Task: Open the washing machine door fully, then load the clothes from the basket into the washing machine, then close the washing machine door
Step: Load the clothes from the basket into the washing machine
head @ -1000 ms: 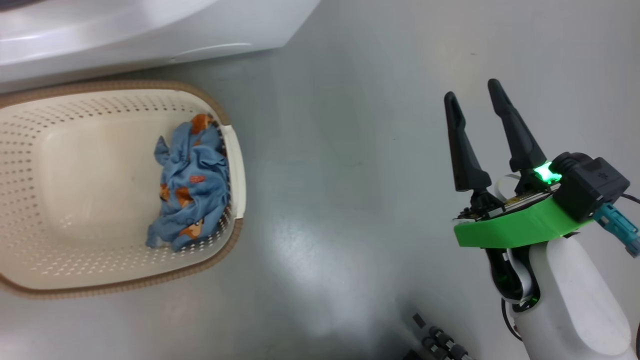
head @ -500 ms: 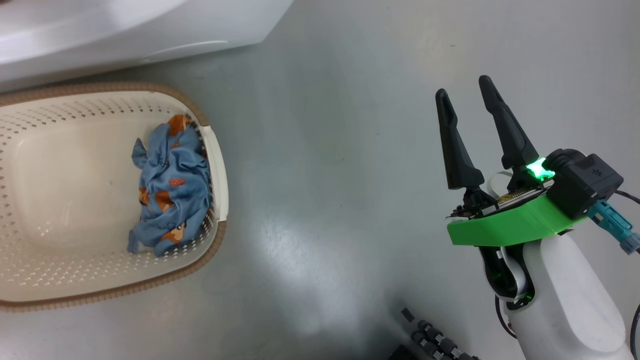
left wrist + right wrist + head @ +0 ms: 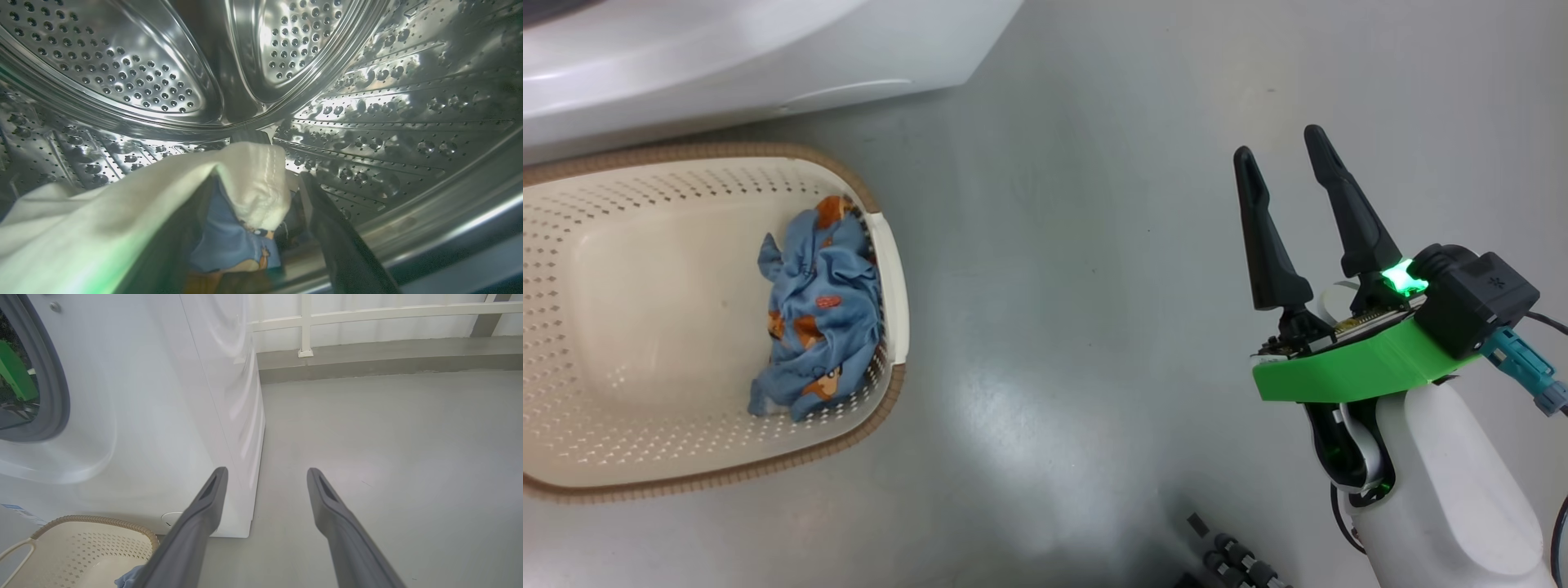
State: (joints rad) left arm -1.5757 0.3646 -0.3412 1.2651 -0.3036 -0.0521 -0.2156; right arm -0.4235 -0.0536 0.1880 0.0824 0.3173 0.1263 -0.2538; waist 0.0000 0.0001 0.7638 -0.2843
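Head view. At 9 o'clock the basket (image 3: 686,151) stands on the grey floor (image 3: 1078,286), just beside the white washing machine (image 3: 727,49) at 11 o'clock. A crumpled heap of blue printed clothes (image 3: 821,327) lies inside it, against its 3 o'clock wall. At 3 o'clock the right gripper (image 3: 1277,145) hangs over the floor, well apart from the basket, fingers spread and holding nothing.

Left wrist view. The left gripper (image 3: 258,179) is inside the steel drum (image 3: 388,114). A cream-and-blue garment (image 3: 245,192) is draped over the finger at 7 o'clock. The finger (image 3: 335,237) at 5 o'clock is bare. The jaws appear to stand apart, with the garment hanging rather than pinched.

Right wrist view. At 9 o'clock a green arm mount (image 3: 14,371) shows within the grey rubber ring (image 3: 57,396).

Progress, as judged: the opening step is done, since an arm reaches into the drum. Loading is under way, with one garment at the drum and one heap yet to fetch. The closing step is not yet done.

Clearances, as judged: the drum's front lip at 5 o'clock of the left wrist view is the edge to clear on withdrawal. The basket sits close under the machine front, leaving little room there. From the machine's corner round to 3 o'clock the floor offers ample room for the right arm.
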